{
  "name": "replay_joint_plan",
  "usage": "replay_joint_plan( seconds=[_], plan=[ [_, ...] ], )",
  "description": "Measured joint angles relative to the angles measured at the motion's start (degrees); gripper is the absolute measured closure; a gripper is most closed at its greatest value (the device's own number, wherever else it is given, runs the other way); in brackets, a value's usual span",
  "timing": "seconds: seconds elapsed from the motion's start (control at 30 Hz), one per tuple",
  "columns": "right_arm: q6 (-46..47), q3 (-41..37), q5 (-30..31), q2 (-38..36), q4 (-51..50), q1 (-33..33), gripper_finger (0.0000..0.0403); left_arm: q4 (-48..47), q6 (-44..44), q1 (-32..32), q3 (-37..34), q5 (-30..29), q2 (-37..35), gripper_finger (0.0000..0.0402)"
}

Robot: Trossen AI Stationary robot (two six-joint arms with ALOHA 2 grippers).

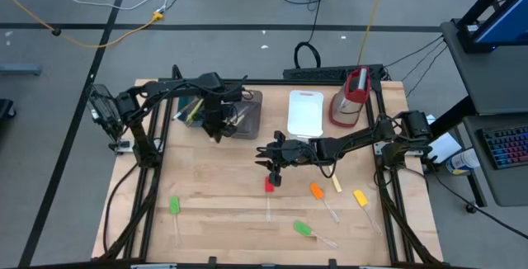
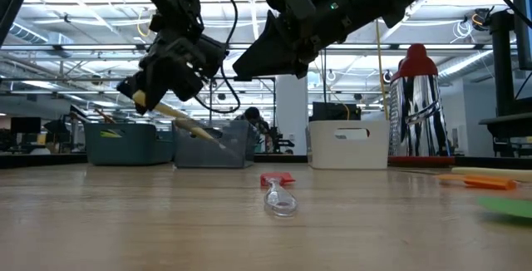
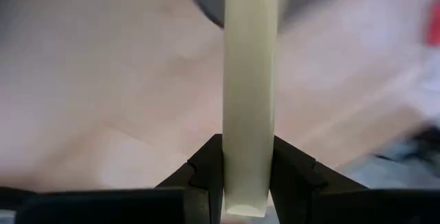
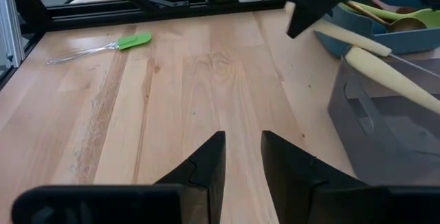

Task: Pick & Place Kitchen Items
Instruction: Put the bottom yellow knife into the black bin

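The left gripper (image 3: pixel 247 183) pinches a pale-handled knife (image 3: pixel 249 93) by its handle end, above the grey tub (image 1: pixel 247 114) at about eleven o'clock of the table (image 1: pixel 223 195). It looks light, stiff and smooth (it may slip), so a hold nearer the middle seems safer. The right gripper (image 4: pixel 242 157), empty and slightly apart, hovers over the red spatula (image 2: pixel 278 189).

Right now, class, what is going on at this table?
The left gripper is shut on a pale-handled knife, holding it tilted above the grey tub. The right gripper is open and empty, hovering over the red spatula on the wooden table. Green, orange and yellow spatulas lie loose on the table nearer the front.
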Motion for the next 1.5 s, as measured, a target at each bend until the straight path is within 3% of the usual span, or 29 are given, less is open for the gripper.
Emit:
replay_joint_plan(
  seconds=[0.13,0.37,0.6,1.07,1.5],
  plan=[
    [-1.3,0.0,0.0,0.0,0.1,0.0,0.0314,-0.3,-6.1,0.0,2.3,7.2,0.0,0.0309],
    [-1.4,0.0,0.0,0.0,0.1,0.0,0.0314,3.4,-18.9,0.2,7.7,10.6,0.0,0.0309],
    [-1.4,0.0,0.0,0.0,0.1,0.0,0.0314,7.8,-26.9,1.0,8.1,17.8,0.5,0.0309],
    [-2.6,0.0,0.0,0.0,0.1,0.0,0.0314,9.3,-27.8,1.7,8.1,23.2,7.8,0.0309],
    [-2.7,0.0,0.0,0.0,0.1,0.0,0.0314,10.9,-21.6,4.6,8.1,22.0,8.9,0.0309]
  ],
)
